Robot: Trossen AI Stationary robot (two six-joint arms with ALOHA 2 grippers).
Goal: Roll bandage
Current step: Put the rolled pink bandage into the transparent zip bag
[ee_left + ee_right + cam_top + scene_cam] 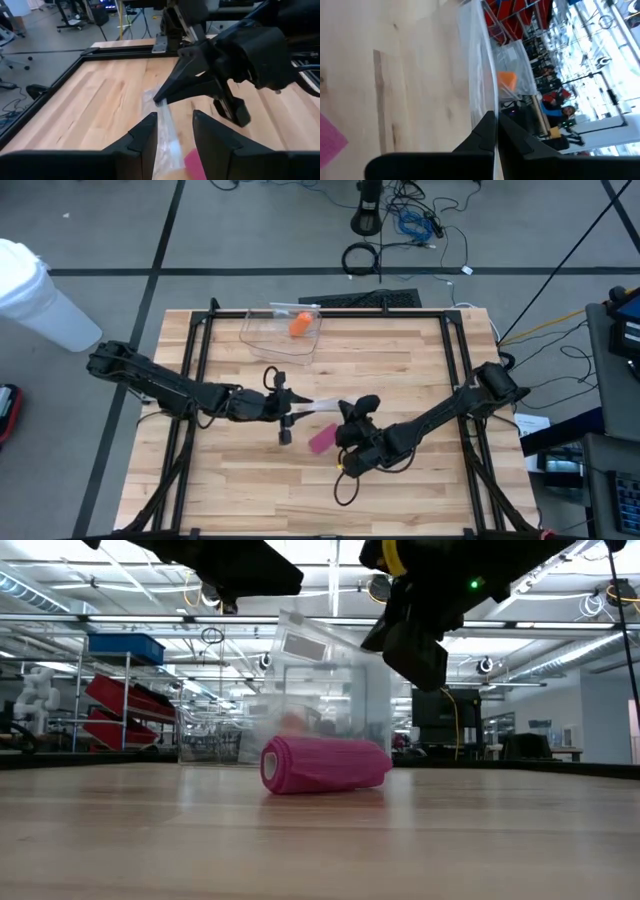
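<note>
A: Bandage first — where is the pink bandage roll point(322, 439) lying?

B: Start at the grippers. The right gripper point(342, 409) sits near the table's centre with its fingers pressed together on the end of a clear plastic strip point(318, 405). The left wrist view shows those fingertips pinching the strip point(161, 98), and the right wrist view shows the film point(482, 75) running away from the closed tips.

A: And the other one?

B: The left gripper point(287, 408) is at nine o'clock of the right one, close by. Its fingers point(147, 135) stand partly apart, one on each side of the strip, not clamped on it as far as I can tell.

A: So the roll?

B: On the wooden table point(400, 370), free of both grippers, at about seven o'clock of the right gripper and just beside it. The low view shows the roll point(325, 763) on its side on the wood, with both arms above it.

A: Anything farther out?

B: A clear plastic bin point(281, 332) at twelve o'clock, near the table's far edge, with an orange object point(299, 324) inside.
</note>
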